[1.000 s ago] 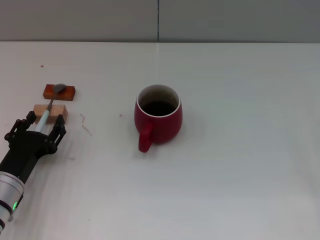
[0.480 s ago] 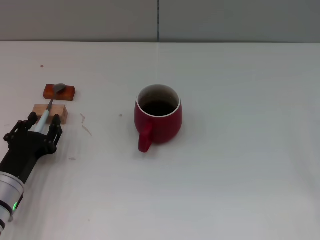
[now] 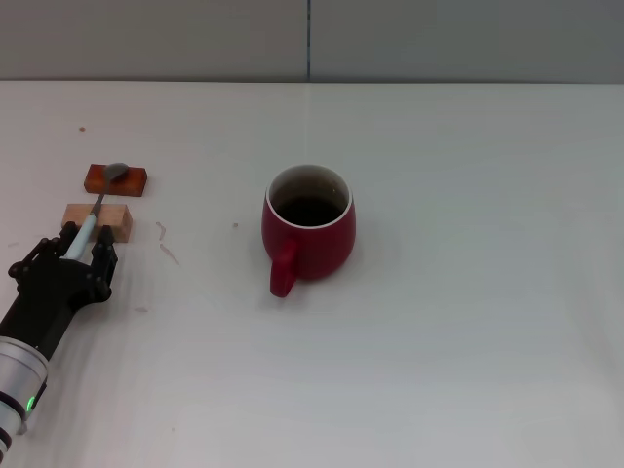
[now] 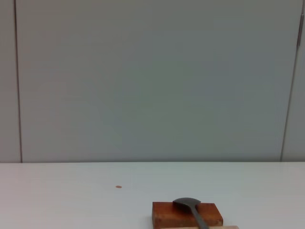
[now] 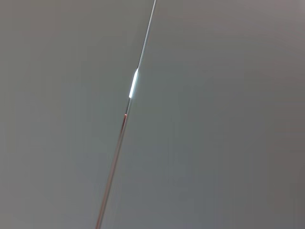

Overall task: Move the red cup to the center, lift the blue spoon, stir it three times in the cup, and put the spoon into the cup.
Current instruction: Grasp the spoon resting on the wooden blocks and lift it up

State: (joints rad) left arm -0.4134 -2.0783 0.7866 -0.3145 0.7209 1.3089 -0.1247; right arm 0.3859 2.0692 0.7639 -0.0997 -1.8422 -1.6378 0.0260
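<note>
The red cup (image 3: 308, 234) stands upright near the middle of the white table, its handle toward me. The blue spoon (image 3: 97, 206) lies at the far left, its grey bowl on a reddish-brown block (image 3: 132, 181) and its pale-blue handle across a pale wooden block (image 3: 114, 216). My left gripper (image 3: 78, 244) is at the handle's near end, with its fingers half open on either side of the handle. The left wrist view shows the spoon's bowl (image 4: 187, 203) on the reddish-brown block (image 4: 164, 215). My right gripper is out of view.
The table (image 3: 468, 322) is bare white, with a few small marks (image 3: 168, 249) to the right of the blocks. A grey wall (image 3: 439, 39) runs along the far edge.
My left gripper's fingers have drawn in from wide apart around the spoon handle. The spoon and cup have not moved.
</note>
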